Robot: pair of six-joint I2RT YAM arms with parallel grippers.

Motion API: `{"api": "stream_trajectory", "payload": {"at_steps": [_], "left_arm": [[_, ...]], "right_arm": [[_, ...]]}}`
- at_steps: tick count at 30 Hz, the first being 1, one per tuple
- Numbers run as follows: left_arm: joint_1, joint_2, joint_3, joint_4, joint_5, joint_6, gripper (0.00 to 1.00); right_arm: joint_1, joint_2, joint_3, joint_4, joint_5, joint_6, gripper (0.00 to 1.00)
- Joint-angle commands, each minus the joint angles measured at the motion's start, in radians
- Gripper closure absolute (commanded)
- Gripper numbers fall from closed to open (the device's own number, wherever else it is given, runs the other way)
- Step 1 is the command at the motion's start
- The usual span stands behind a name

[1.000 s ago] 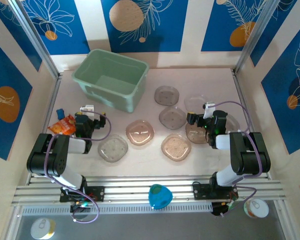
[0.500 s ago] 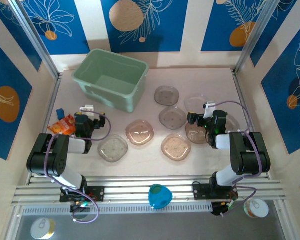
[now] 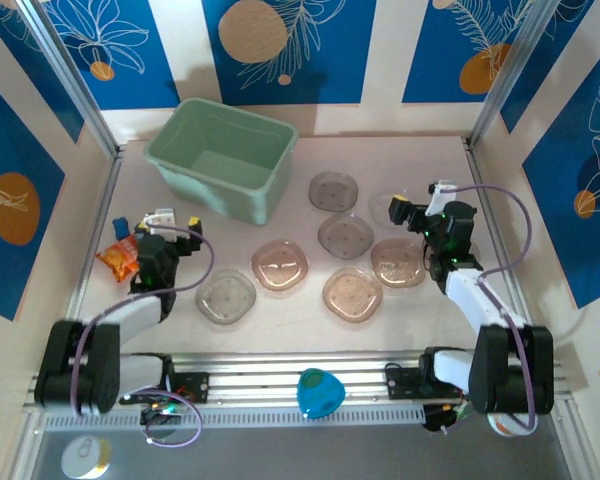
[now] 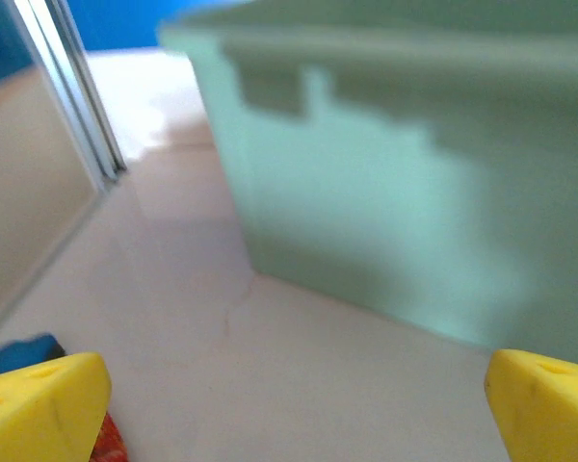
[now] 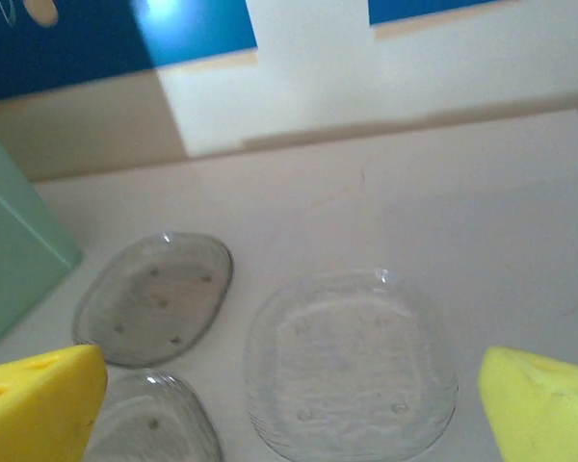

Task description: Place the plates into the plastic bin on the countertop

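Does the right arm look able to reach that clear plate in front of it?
Probably yes: the right gripper is open and faces the clear plate, with nothing lying between them.

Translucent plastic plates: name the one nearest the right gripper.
The near-colourless rounded-square plastic plate, directly under the right gripper; the other plates are tinted grey, pink or brown and lie farther off.

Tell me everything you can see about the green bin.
The bin is a pale mint-green rectangular tub of smooth, opaque-looking plastic, with a rolled rim, tapered walls and a recessed grip under the rim on its near wall. It stands upright, open side up, turned slightly askew at the far left of the table. Nothing lies inside. It rests on the table alone; the nearest plate lies apart to its right.
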Motion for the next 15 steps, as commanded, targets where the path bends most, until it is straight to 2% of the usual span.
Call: {"api": "stream_trajectory", "payload": {"at_steps": [1, 4, 7, 11, 15], "left_arm": [[0.007, -0.154, 0.076, -0.286, -0.008, -0.057, 0.0], [0.005, -0.246, 0.216, -0.568, 0.012, -0.165, 0.01], [0.005, -0.24, 0.396, -0.847, 0.079, -0.293, 0.03], [0.004, -0.111, 0.619, -1.105, 0.201, -0.425, 0.07], [0.002, 0.029, 0.787, -1.242, 0.25, -0.477, 0.12]], "right_arm": [[-0.006, -0.06, 0.078, -0.27, -0.066, 0.096, 0.03], [-0.001, -0.041, 0.194, -0.467, -0.157, 0.158, 0.09], [0.011, 0.055, 0.348, -0.666, -0.269, 0.18, 0.17], [0.039, 0.231, 0.535, -0.828, -0.366, 0.205, 0.27], [0.073, 0.41, 0.696, -0.922, -0.367, 0.213, 0.38]]}}
